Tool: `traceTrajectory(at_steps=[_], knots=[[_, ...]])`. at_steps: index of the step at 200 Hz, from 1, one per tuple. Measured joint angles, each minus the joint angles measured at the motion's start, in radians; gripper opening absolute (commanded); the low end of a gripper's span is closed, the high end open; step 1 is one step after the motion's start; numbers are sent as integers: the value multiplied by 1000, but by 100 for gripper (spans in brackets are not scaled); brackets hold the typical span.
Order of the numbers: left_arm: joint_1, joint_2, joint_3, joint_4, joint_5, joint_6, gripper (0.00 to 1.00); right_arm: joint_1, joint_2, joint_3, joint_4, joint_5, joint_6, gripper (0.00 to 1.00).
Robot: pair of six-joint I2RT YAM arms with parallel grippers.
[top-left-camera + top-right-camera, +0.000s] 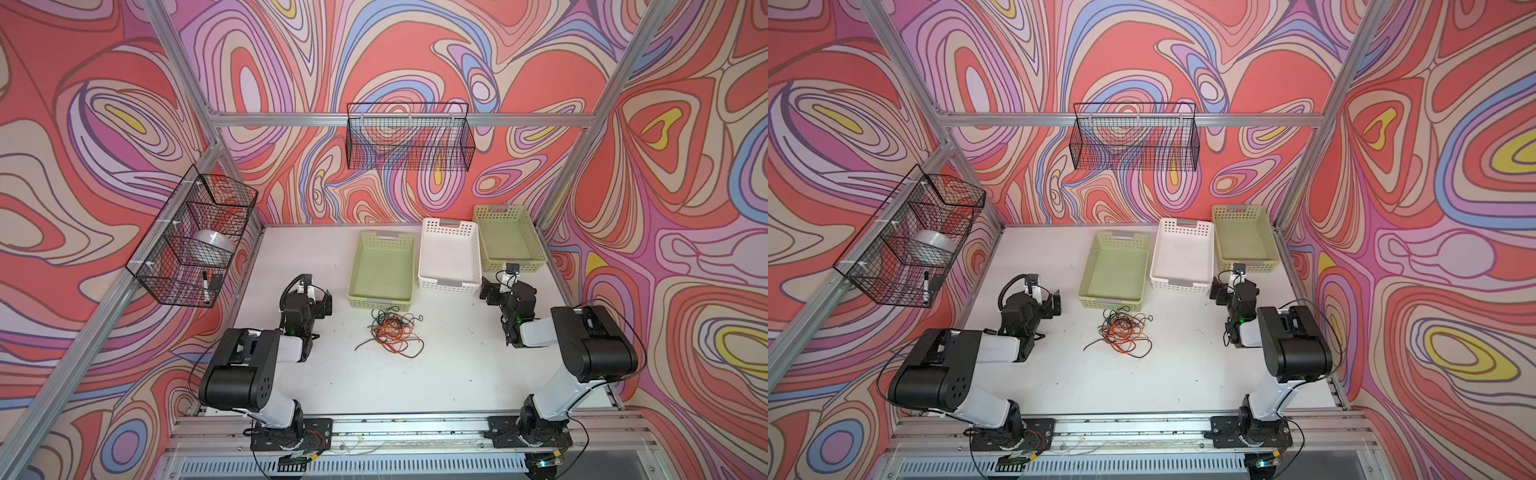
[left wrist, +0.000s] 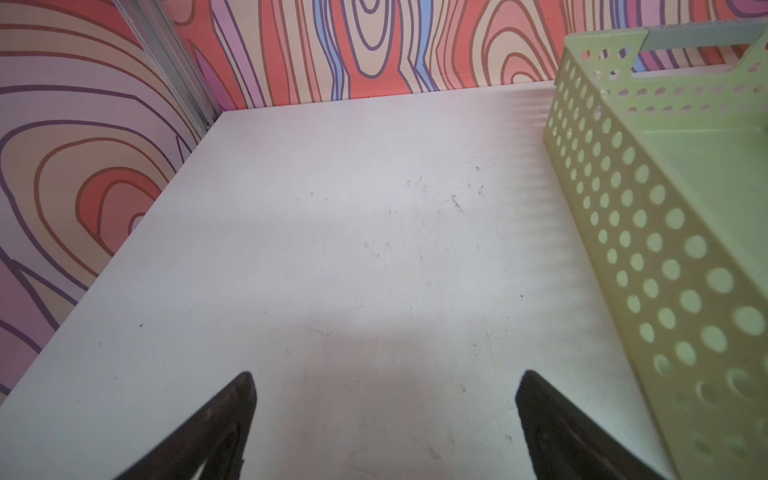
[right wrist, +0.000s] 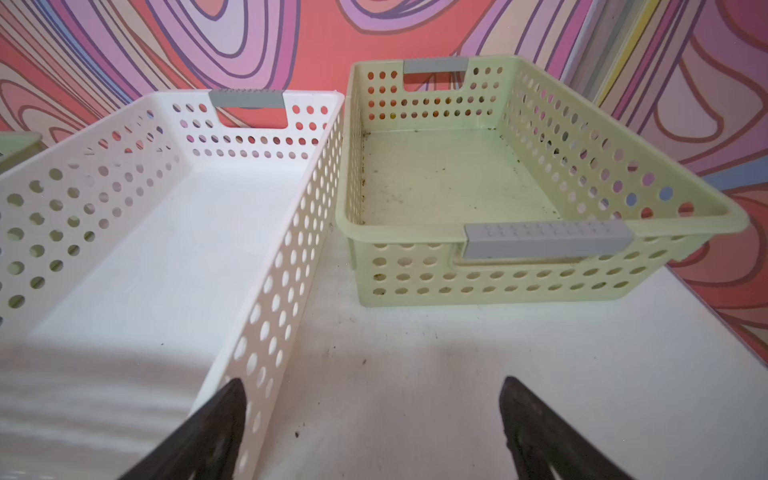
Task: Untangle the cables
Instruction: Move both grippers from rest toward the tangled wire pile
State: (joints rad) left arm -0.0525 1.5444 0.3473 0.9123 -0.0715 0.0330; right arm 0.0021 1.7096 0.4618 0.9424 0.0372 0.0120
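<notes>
1. Centrally, the cables [image 1: 390, 332] lie in one loose knot on the white worktop [image 1: 415, 374]. Orange strands are wound through darker ones, just in front of the nearest green basket [image 1: 380, 300] and roughly midway between the two arms.
2. The left gripper [image 2: 386, 374] hangs over bare worktop, jaws spread wide and holding nothing. Its wrist view shows the worktop and that green basket's perforated side.
3. The right gripper [image 3: 372, 379] is likewise wide open and empty, facing the white basket [image 3: 291, 249] and the far green basket [image 3: 498, 282].
4. Both arms sit folded at either side, well apart from the knot. I judge this a resting pose that leaves the pile unobstructed, with no untangling begun.
5. The three baskets stand side by side behind the knot, all empty, probably to receive the separated cables.
6. Each strand is far thinner than a gripper finger, so a loose end, like the dark tail pointing toward the left arm, looks the easiest first pinch.
</notes>
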Motion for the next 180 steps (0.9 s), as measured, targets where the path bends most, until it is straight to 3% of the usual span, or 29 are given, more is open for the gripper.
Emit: traceTrajectory(at_steps=[58, 84, 126, 180], knots=[[0, 0, 0, 0, 0, 0, 100, 0, 0, 0, 0, 0, 0, 99], [1, 0, 1, -1, 2, -2, 92, 0, 0, 0, -1, -1, 1, 98], [21, 0, 17, -19, 23, -10, 100, 0, 0, 0, -1, -1, 1, 98], [22, 0, 18, -27, 31, -11, 100, 0, 0, 0, 0, -1, 1, 98]])
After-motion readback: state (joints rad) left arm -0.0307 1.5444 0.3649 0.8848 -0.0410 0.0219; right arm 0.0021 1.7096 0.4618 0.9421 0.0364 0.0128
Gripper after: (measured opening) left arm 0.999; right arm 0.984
